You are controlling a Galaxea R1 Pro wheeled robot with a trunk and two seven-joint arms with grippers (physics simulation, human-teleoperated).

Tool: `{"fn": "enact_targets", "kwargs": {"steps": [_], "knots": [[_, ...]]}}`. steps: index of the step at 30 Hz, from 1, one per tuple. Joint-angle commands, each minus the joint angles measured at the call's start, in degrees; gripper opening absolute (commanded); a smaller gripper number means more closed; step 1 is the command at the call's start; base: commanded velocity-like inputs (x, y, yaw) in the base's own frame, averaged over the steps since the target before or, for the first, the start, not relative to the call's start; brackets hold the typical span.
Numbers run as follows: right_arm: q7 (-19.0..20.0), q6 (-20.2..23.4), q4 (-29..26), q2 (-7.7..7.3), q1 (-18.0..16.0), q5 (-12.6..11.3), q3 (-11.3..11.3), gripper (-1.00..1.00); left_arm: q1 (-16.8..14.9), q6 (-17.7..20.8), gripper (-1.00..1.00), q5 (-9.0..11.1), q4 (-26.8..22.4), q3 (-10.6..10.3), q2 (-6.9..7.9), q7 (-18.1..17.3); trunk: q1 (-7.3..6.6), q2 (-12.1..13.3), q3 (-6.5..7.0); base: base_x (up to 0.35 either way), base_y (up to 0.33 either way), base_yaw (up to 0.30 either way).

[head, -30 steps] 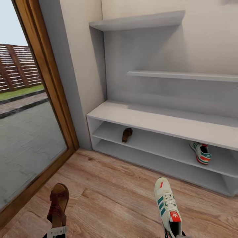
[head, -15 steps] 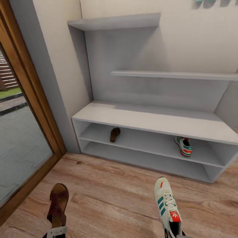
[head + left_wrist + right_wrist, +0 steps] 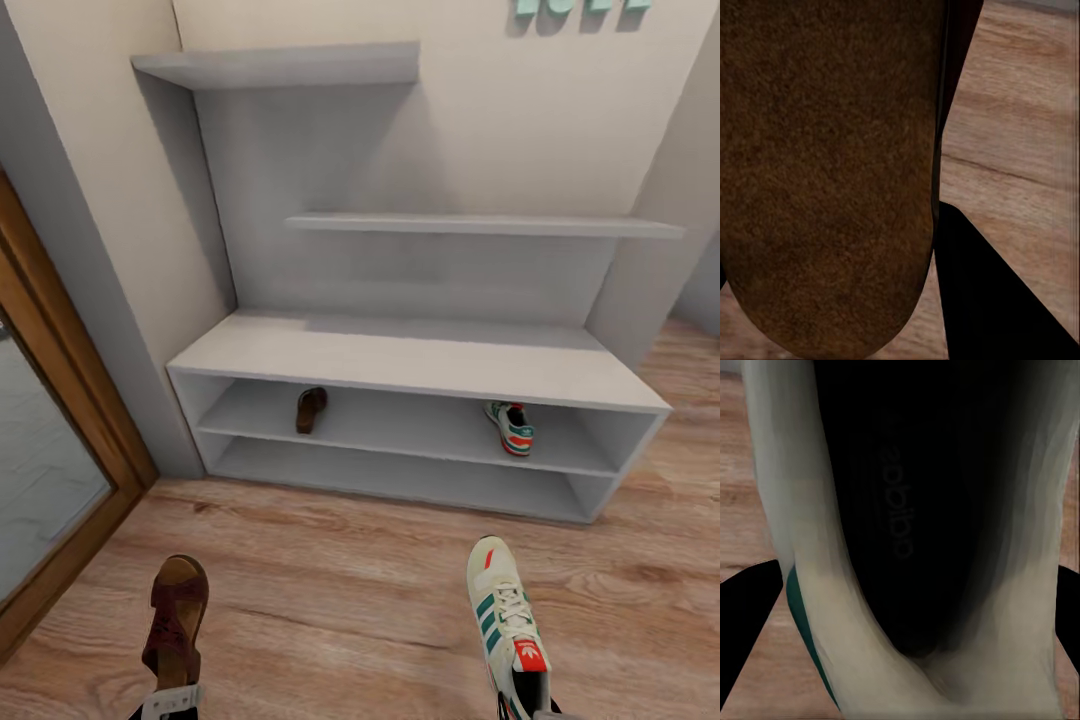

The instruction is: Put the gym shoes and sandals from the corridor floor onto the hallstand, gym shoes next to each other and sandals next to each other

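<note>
We hold a dark brown leather sandal [image 3: 175, 620] clamped in our left gripper [image 3: 172, 700], a cream-white green-striped sneaker [image 3: 507, 620] in our right gripper [image 3: 528, 706]. Bare wood-plank floor [image 3: 340, 590] lies before the pale grey rack [image 3: 420, 360]; on its upper tier, another sandal [image 3: 311, 408] sits left, another sneaker [image 3: 511, 427] right, well apart.

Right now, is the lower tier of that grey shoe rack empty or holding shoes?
Empty as far as it shows. The lower tier is bare; one sandal and one gym shoe sit on the tier above, far apart.

wooden door frame [image 3: 60, 400] with glass pane [image 3: 30, 500], cream wall [image 3: 100, 180]
</note>
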Motion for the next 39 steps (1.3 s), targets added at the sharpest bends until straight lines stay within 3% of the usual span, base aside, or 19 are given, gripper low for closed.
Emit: {"fn": "enact_targets", "kwargs": {"steps": [1,27,39], "knots": [[-0.3,-0.2,0.0,-0.06,0.0,-0.3,0.5,-1.0,0.0,-0.2,-1.0,-0.8,0.0,0.5,-0.04,-0.3,-0.01,0.0,-0.04,0.0,0.0,-0.262],[-0.4,-0.1,0.1,0.01,-0.1,-0.3,0.4,-1.0,0.0,-0.2,-1.0,-0.8,0.0,0.5,-0.01,-0.3,-0.01,0.0,-0.04,0.0,0.0,-0.261],[-0.3,-0.1,-0.4,-0.16,0.0,-0.5,0.3,-1.0,-0.1,0.0,-1.0,-0.8,-0.1,0.6,0.05,-0.3,-0.01,0.0,-0.04,0.0,0.0,-0.045]]}}
